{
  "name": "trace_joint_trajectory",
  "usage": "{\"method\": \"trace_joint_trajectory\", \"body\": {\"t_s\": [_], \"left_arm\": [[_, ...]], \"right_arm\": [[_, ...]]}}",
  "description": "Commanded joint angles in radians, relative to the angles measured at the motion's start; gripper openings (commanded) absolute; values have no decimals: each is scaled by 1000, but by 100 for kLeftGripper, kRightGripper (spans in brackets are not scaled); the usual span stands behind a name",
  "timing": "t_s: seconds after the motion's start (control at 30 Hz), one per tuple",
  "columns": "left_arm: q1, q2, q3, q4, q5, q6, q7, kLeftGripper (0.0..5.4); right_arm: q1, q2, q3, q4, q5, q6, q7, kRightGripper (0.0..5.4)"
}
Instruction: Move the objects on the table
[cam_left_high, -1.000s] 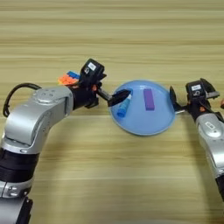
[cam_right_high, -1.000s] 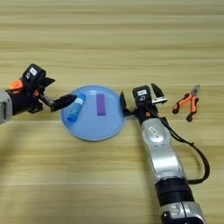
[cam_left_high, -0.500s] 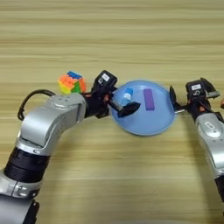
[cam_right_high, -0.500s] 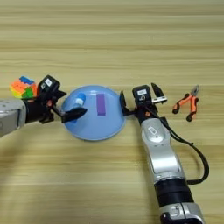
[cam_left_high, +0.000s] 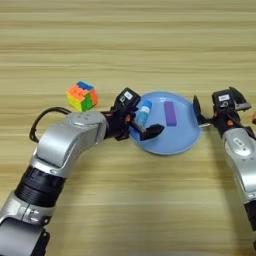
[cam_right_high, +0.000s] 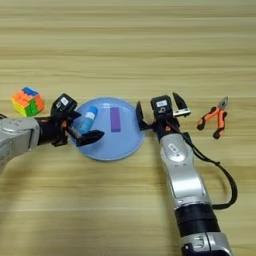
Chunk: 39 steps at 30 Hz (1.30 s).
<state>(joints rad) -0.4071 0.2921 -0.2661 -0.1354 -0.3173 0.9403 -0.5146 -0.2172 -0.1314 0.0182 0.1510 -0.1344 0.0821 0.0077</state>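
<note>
Left end effector (cam_left_high: 142, 125) reaches in over the near-left rim of the plate (cam_left_high: 182, 142), its two black fingers spread apart around the lower end of the blue tube (cam_left_high: 143, 113); one finger (cam_left_high: 151, 132) lies out over the plate floor in front of the tube, the other sits behind by the rim, and whether either actually touches the tube cannot be told; the tube lies tilted on the left part of the plate, its blue end toward the far side; the purple block (cam_left_high: 170, 113) lies flat near the middle of the same plate, just right of the tube and apart from it; the plate itself is round and light blue and rests on the worktop (cam_left_high: 130, 45) between the two arms; the puzzle cube (cam_left_high: 82, 96) stands on the worktop left of the plate, well clear of it and just beyond the silver forearm of the left arm; right end effector (cam_right_high: 156, 114) sits at the right rim of the plate, fingers splayed wide with one finger (cam_right_high: 140, 116) by the rim and the other pointing away to the right, gripping nothing; orange-handled pliers (cam_right_high: 215, 117) lie on the worktop further right, apart from that arm.
</note>
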Motion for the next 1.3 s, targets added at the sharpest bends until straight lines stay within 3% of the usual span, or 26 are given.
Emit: {"method": "trace_joint_trajectory", "body": {"t_s": [0.03, 0.37, 0.77, 1.3], "left_arm": [[-32, -4, -6, 40, 31, -30, 8, 540], [-46, 2, 10, 76, 49, -58, -3, 540], [-47, -3, -7, 91, 58, -59, -12, 540], [-62, -9, -28, 196, 98, -105, -28, 540]], "right_arm": [[10, 6, 6, -21, -6, 24, -7, 539], [10, 10, 9, -28, -6, 33, -10, 539], [11, 17, 13, -43, -8, 44, -15, 539], [14, 30, 24, -68, -9, 62, -28, 539]]}}
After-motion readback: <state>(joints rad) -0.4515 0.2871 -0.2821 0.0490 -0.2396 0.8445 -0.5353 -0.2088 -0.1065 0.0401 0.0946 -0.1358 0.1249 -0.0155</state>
